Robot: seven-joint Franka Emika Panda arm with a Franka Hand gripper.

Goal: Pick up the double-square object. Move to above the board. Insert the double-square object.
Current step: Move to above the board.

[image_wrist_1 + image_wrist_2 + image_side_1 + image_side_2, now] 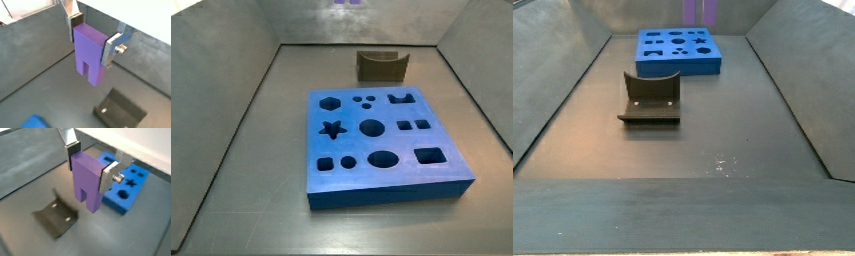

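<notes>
Fingers (109, 172) of the gripper (91, 164) are clamped on the double-square object (87, 180), prongs hanging below them, raised off the worktop (27, 173).

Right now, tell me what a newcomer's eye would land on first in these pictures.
First, the double-square object, purple, prongs down, clamped between the gripper fingers and lifted above the grey floor in both wrist views. Next, the big blue board, full of shaped holes, lying flat mid-floor in a side view. Behind it stands the dark fixture.
</notes>
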